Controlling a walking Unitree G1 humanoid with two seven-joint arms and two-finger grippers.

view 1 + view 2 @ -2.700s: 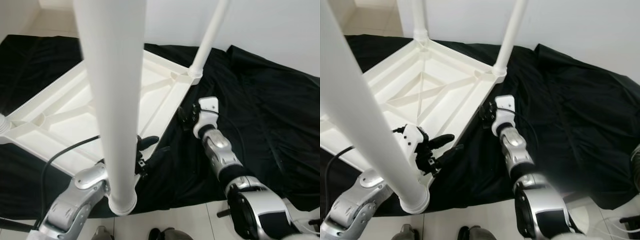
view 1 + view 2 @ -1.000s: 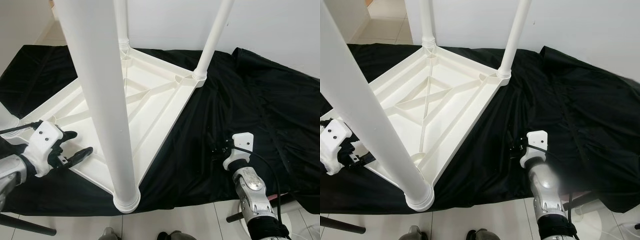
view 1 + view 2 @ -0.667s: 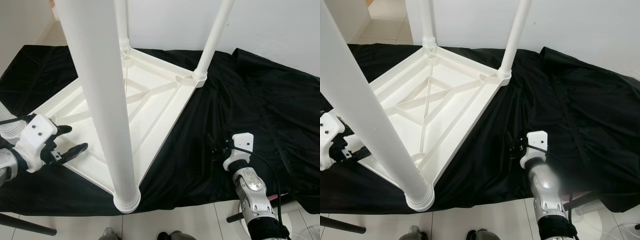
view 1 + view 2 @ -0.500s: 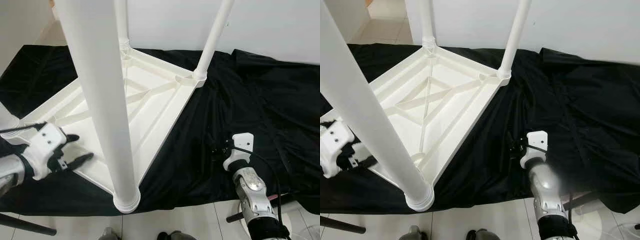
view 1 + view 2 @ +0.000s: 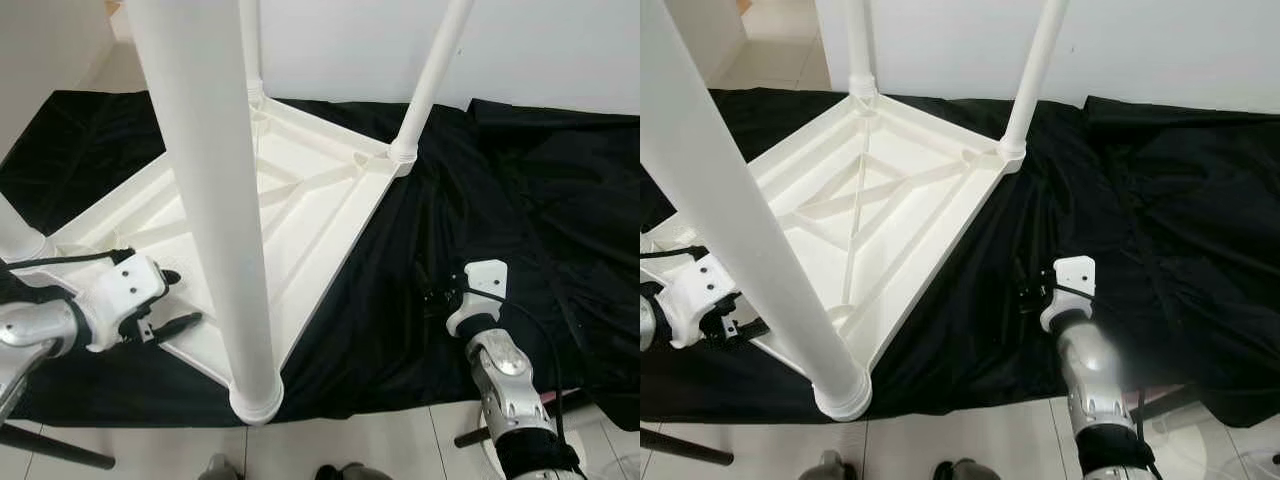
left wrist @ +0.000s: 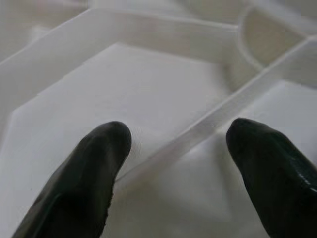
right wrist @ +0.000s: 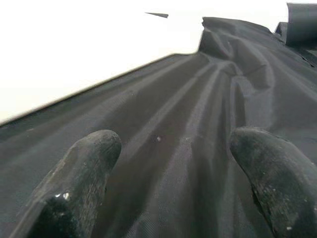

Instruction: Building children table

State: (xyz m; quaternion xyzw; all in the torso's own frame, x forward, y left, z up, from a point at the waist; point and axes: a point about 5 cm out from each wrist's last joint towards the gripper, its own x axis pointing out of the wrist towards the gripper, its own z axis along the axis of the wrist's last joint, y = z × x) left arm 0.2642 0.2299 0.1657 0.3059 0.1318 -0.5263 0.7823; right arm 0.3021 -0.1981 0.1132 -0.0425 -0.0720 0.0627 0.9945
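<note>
Where the black cloth (image 5: 520,180) covers the work surface, a white children's table (image 5: 300,200) lies upside down, its ribbed underside facing up and its legs pointing upward. At the near left, the left gripper (image 5: 172,300) sits at the table's near-left edge, just left of the near leg (image 5: 210,200). Its two black fingers (image 6: 94,163) stand apart, and in the left wrist view they straddle a raised white rib (image 6: 208,126) of the underside; whether they touch the plastic cannot be told. A black cable (image 5: 60,262) runs from the left wrist over the table edge. The near leg rises from its ringed socket (image 5: 255,398) at the near corner, which lies close to the cloth's near edge. Crossed ribs (image 5: 855,215) brace the middle of the underside. A second leg (image 5: 858,45) stands at the far corner, and a third leg (image 5: 430,75) stands at the right corner, both seated in ringed sockets. Part of a fourth leg (image 5: 15,235) shows at the far left edge. Right of the table, well apart from it, the right gripper (image 5: 430,290) hovers low over the cloth. Its fingers (image 7: 84,173) are spread, with folded black cloth and nothing else between them. A white wall (image 5: 560,50) backs the scene.
</note>
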